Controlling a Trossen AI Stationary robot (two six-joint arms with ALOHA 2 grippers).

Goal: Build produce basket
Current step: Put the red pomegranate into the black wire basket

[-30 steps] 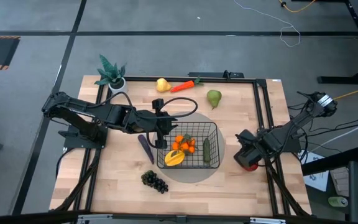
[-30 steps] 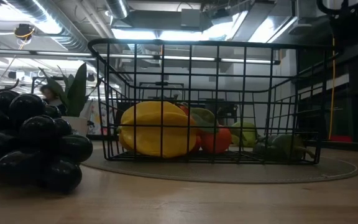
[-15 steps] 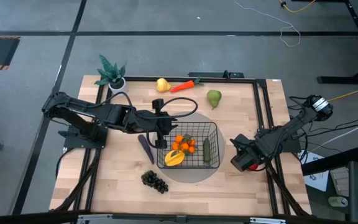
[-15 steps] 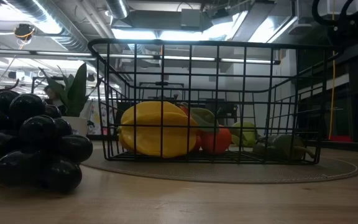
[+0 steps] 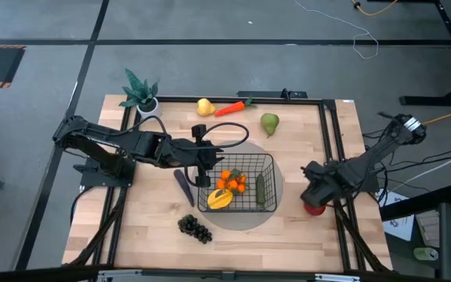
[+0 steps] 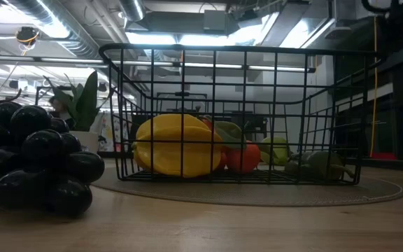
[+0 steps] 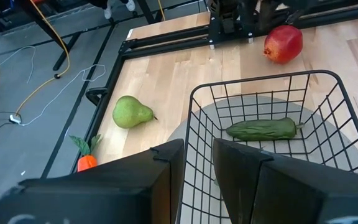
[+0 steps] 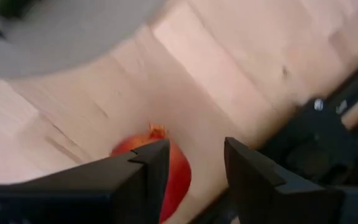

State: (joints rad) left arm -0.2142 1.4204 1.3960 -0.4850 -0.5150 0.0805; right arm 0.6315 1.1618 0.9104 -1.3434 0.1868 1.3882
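The black wire basket point(image 5: 266, 161) stands on a grey round mat and holds a yellow starfruit point(image 5: 219, 198), oranges point(image 5: 233, 181) and a green cucumber point(image 5: 261, 188). My left gripper point(image 5: 203, 177) is part open above the basket's rim at its far left corner. A red pomegranate point(image 5: 312, 209) lies on the table right of the basket. My right gripper point(image 5: 314, 196) hovers open just over it; in the right wrist view the pomegranate point(image 8: 180, 177) shows partly behind one finger. I cannot tell if that finger touches it. My left gripper point(image 7: 197, 155) hangs well above the basket's far rim point(image 7: 190, 134) near the left corner. The fingers come slanting down from the table's left and end well above the rim. The basket stands flat on its mat.
Loose on the table are a yellow pear point(image 5: 204, 106), a carrot point(image 5: 232, 108), a green pear point(image 5: 269, 123), a purple eggplant point(image 5: 183, 186) and dark grapes point(image 5: 196, 227). A potted plant point(image 5: 141, 92) stands at the far left corner. Black frame rails run along the table's sides.
My right gripper has swung a little toward the basket and then back toward the table's right edge, staying low over the red pomegranate. The left gripper and the basket have kept still.
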